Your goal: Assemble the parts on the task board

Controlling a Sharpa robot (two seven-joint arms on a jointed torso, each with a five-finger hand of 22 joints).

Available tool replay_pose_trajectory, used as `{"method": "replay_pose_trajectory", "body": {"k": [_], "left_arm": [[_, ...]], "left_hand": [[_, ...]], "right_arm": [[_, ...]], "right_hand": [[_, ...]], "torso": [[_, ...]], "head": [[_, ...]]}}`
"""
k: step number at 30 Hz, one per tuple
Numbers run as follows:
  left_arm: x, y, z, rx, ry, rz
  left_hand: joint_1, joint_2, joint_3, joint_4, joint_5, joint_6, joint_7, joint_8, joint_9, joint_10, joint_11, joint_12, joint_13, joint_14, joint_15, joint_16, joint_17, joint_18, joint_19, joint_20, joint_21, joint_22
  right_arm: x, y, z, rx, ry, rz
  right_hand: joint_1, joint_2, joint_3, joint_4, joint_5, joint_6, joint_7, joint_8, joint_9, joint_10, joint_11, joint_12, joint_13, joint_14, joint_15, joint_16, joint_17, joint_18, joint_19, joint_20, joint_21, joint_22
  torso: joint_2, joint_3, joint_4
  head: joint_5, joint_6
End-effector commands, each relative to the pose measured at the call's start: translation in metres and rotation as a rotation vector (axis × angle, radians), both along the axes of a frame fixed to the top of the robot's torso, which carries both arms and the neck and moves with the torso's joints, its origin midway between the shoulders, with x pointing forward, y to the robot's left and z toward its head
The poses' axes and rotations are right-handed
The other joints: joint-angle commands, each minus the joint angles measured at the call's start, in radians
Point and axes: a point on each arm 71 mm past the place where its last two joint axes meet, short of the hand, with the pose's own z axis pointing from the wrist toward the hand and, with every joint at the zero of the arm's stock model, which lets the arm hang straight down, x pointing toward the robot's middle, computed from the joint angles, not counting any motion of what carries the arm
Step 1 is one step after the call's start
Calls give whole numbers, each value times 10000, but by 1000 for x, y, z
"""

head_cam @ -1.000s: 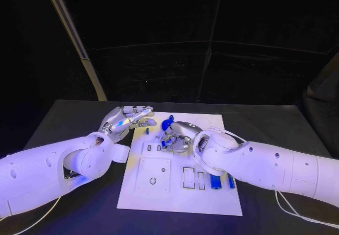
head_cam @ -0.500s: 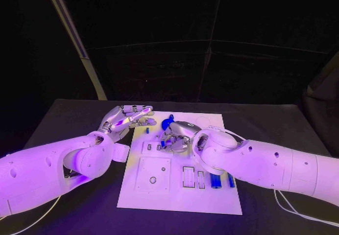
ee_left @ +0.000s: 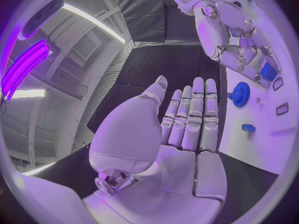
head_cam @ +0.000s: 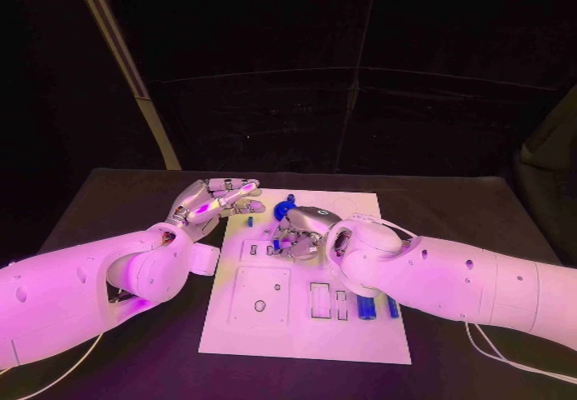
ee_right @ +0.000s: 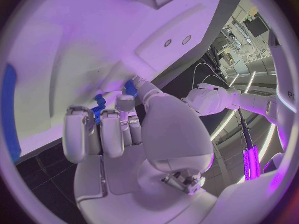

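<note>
Task board on table; parts on board

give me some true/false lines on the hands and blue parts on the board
1. The left hand holds a blue part. False: its palm is bare and its fingers lie straight, holding nothing.
2. The right hand is over the board. True.
3. The right hand's fingers are curled around a small blue part. True.
4. A blue gear lies on the board. True.
5. The left hand is pressing down on the middle of the board. False: it hangs by the board's far left corner, touching nothing.
</note>
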Motion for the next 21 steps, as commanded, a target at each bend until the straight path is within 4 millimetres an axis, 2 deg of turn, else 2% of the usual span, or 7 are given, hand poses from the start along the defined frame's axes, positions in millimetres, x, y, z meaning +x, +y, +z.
{"method": "replay_pose_trajectory", "body": {"k": [1, 8, 14, 21], "left_arm": [[0, -1, 2, -91, -100, -72], [1, -1, 2, -84, -94, -64], [1, -1, 1, -84, -92, -70], [1, -1, 1, -82, -90, -67]], "left_hand": [[-22, 105, 12, -69, 57, 74, -15, -37, -4, 80, 11, -63, -7, 65, 2, -47, 12, 65, 48, 6, -60, -12], [-11, 118, 32, -105, 57, 82, -13, -53, -5, 90, 10, -82, -8, 69, 0, -66, 15, 65, 53, 4, -70, -24], [-11, 118, 32, -105, 57, 82, -13, -53, -5, 90, 10, -82, -8, 69, 0, -66, 15, 65, 53, 4, -70, -24], [-11, 118, 32, -105, 57, 82, -13, -53, -5, 90, 10, -82, -8, 69, 0, -66, 15, 65, 53, 4, -70, -24]], "right_arm": [[-1, -4, -8, -649, 253, -148], [-2, -4, -7, -644, 161, -221], [-4, -3, -4, -514, -49, -507], [-4, -4, -1, -220, -276, -764]], "right_hand": [[-10, -133, -20, -20, -10, -63, 24, -20, 19, -107, 9, -51, -26, 599, 63, -62, 322, -23, -76, 15, -31, 306], [-170, -289, -100, 21, 1, -119, 33, -45, 29, -144, 29, -107, -82, 595, 83, -77, 311, -18, -90, 39, -44, 285], [-721, -588, -473, 299, -93, -213, 16, -64, 47, -133, 39, -105, -114, 588, 98, -111, 276, -15, -91, 64, -55, 278], [-1046, -696, -1000, 589, -3, -405, 52, -114, 45, -276, 76, -269, -294, 556, 123, -213, 146, -4, -124, 82, -89, 221]], "torso": [[4, 5, 12], [1, 0, 0], [2, 4, 1], [-7, -7, 2]], "head": [[6, -7], [10, -31], [-25, -53], [-29, -52]]}}
